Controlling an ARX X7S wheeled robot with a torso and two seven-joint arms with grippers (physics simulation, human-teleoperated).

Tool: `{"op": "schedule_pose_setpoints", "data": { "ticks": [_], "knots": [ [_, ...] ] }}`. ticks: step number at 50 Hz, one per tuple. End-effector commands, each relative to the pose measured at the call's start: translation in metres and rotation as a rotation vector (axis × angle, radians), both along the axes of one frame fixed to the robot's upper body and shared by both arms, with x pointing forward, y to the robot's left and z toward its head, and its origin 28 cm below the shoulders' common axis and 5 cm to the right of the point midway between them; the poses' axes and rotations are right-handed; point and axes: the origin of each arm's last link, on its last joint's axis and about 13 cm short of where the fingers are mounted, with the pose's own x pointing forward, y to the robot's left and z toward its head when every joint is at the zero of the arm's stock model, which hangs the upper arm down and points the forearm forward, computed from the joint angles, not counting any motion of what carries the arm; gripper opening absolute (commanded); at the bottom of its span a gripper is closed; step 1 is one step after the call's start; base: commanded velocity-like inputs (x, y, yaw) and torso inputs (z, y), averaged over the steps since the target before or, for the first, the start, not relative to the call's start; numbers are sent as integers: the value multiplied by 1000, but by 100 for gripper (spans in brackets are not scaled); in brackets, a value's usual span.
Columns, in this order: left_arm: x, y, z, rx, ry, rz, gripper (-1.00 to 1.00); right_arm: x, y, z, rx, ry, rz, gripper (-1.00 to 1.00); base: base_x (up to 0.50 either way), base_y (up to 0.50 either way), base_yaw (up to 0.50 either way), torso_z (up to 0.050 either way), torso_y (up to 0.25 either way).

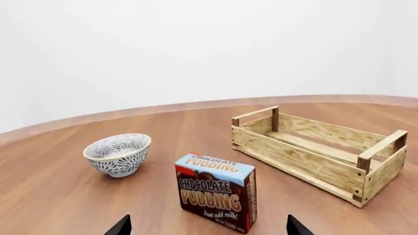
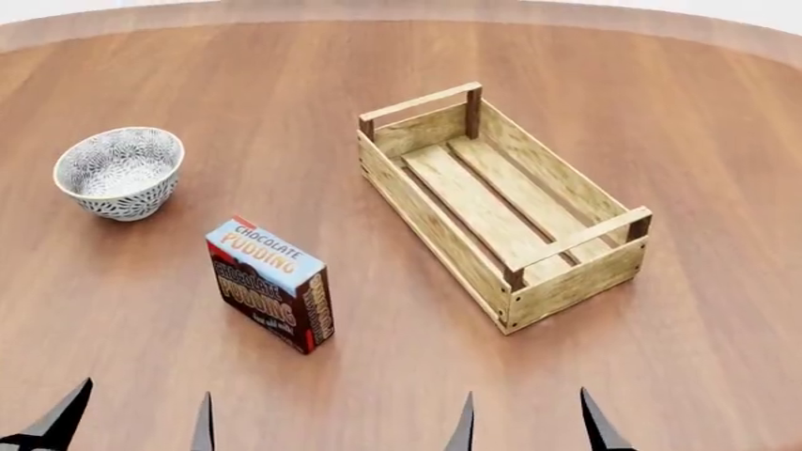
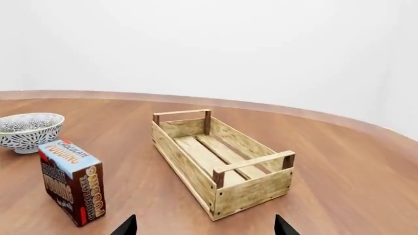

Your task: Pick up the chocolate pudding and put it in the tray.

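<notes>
The chocolate pudding (image 2: 272,282) is a small carton with a light-blue top and dark brown sides. It stands upright on the wooden table, left of the tray. It also shows in the left wrist view (image 1: 217,192) and the right wrist view (image 3: 72,180). The tray (image 2: 501,202) is a long, empty crate of light wood slats with bar handles at both ends, also seen in the left wrist view (image 1: 318,152) and the right wrist view (image 3: 219,159). My left gripper (image 2: 131,423) is open and empty, just short of the carton. My right gripper (image 2: 527,427) is open and empty, near the tray's near end.
A round grey-white patterned bowl (image 2: 119,172) sits at the far left of the table, behind the carton; it also shows in the left wrist view (image 1: 118,154). The round table's far edge (image 2: 401,11) curves behind the tray.
</notes>
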Motion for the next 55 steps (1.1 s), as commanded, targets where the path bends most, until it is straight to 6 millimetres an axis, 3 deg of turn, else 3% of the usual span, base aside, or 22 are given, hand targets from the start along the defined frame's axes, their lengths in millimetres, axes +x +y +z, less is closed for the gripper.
{"op": "schedule_pose_setpoints", "data": {
  "ticks": [1, 21, 50, 55],
  "knots": [
    [-2, -1, 5, 8, -13, -10, 100, 1, 1, 7, -6, -12, 6, 100, 227, 117, 0, 0, 0],
    [-6, -4, 8, 1, -21, -23, 100, 1, 0, 9, 14, -20, 8, 100, 315, 112, 0, 0, 0],
    [-9, -6, 7, -9, -21, -42, 100, -1, 0, 11, 47, -40, 10, 100, 458, 0, 0, 0, 0],
    [-11, -6, 7, -12, -24, -42, 100, -4, 3, 13, 97, -37, 37, 100, 0, 0, 0, 0, 0]
  ]
}}
